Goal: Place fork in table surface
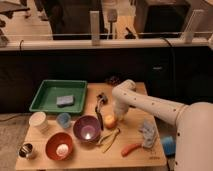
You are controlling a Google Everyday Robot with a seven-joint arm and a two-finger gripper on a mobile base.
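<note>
My gripper [119, 115] hangs down from the white arm [150, 103] over the middle of the light-brown wooden table surface [135, 159], right beside an orange ball [110, 121]. A slim pale stick that looks like the fork [99, 114] lies on the wood just left of the gripper. It sits to the right of the dark black-handled tool [102, 98]. I cannot tell whether the gripper touches it.
A green tray [46, 96] with a blue sponge [65, 100] sits at the back left. A white cup [38, 120], a small blue cup [63, 120], a red bowl [60, 145] and a metal cup [27, 150] stand at the front left. Crossed yellow-green utensils [110, 139], a red item [131, 148], a grey cloth [147, 134] and a blue object [169, 145] lie at the front right.
</note>
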